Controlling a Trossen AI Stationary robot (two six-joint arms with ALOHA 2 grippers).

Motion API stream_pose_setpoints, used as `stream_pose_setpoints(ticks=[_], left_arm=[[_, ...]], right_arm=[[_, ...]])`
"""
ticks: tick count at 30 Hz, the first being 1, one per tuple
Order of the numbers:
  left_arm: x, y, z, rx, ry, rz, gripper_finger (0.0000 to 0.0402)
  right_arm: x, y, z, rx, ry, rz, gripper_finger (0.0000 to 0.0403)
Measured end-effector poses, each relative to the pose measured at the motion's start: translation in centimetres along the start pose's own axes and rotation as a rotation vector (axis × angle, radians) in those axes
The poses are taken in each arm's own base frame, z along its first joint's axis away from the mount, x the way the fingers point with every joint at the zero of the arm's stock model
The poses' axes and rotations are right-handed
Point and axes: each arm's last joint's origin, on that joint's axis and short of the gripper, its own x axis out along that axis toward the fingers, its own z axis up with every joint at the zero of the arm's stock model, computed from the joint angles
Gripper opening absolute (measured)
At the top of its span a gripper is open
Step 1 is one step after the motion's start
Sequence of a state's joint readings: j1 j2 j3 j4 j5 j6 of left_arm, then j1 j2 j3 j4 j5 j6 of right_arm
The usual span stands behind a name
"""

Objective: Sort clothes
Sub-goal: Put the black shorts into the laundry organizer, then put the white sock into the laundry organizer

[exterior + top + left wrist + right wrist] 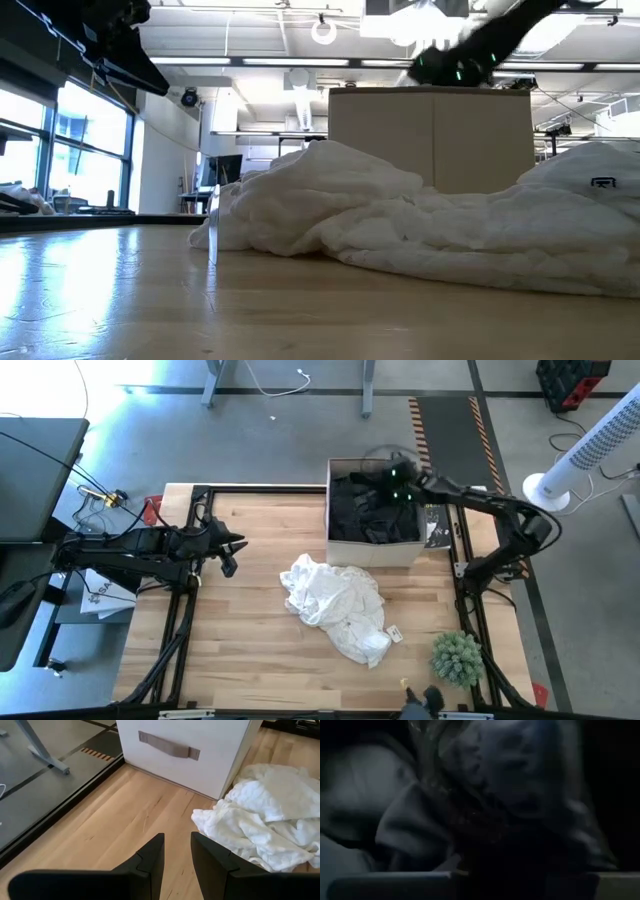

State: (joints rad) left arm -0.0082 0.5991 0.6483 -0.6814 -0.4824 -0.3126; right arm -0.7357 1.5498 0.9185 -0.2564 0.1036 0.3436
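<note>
Grey floor, white tower fan, windows.

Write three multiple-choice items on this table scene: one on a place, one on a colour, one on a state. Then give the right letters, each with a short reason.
1. Where is the right gripper?
A. Over the box of dark clothes
B. Beside the small green plant
C. On the white garment

2. What colour is the garment lying loose on the table?
A. Red
B. White
C. Yellow

3. How does the left gripper stand?
A. Shut on the white garment
B. Inside the box
C. Empty, above bare table near the white garment

Answers:
1 A: the high view shows the right arm reaching over the box, above the dark clothes in it.
2 B: the white garment lies crumpled mid-table, between the box and the green plant.
3 C: the left wrist view shows a gap between its fingers with only bare wood between them.
</note>
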Motion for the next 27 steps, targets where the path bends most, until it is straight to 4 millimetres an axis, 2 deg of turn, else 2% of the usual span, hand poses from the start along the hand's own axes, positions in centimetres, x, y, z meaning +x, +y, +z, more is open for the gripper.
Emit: stream_pose_setpoints(ticks=[2, 4, 6, 8, 10, 13, 16, 19, 23, 27], left_arm=[[0.0, 0.0, 0.0, 0.0, 0.0, 0.0, 0.0093], [0.0, 0.0, 0.0, 0.0, -0.001, 0.0, 0.0093], [0.0, 0.0, 0.0, -0.001, -0.003, 0.0, 0.0093], [0.0, 0.0, 0.1, -0.002, -0.006, 0.0, 0.0093], [0.0, 0.0, 0.1, -0.003, -0.006, 0.0, 0.0093], [0.0, 0.0, 0.1, -0.013, -0.005, -0.005, 0.0093], [0.0, 0.0, 0.1, -0.022, -0.003, -0.008, 0.0093], [0.0, 0.0, 0.1, -0.029, -0.003, -0.008, 0.0093], [0.0, 0.0, 0.1, -0.03, -0.003, -0.009, 0.0093], [0.0, 0.0, 0.1, -0.03, -0.003, -0.011, 0.0093]], right_arm=[[1.0, -0.5, -1.6, 0.029, -0.01, -0.004, 0.0089], [1.3, -0.5, -2.3, 0.041, -0.022, 0.016, 0.0089], [1.0, -0.1, -2.1, 0.035, -0.032, 0.032, 0.0089], [0.0, 0.6, -0.9, 0.027, -0.051, 0.048, 0.0089], [-1.6, 1.3, 0.5, 0.043, -0.04, 0.061, 0.0089], [-5.2, 2.5, 3.5, 0.084, 0.007, 0.079, 0.0089], [-8.8, 4.0, 4.8, -0.022, 0.093, 0.025, 0.0089], [-12.2, 7.0, 5.3, -0.17, 0.059, -0.004, 0.0089], [-15.3, 11.9, 3.3, -0.396, -0.039, 0.01, 0.0089], [-17.3, 16.7, -1.1, -0.586, -0.129, 0.097, 0.0089]])
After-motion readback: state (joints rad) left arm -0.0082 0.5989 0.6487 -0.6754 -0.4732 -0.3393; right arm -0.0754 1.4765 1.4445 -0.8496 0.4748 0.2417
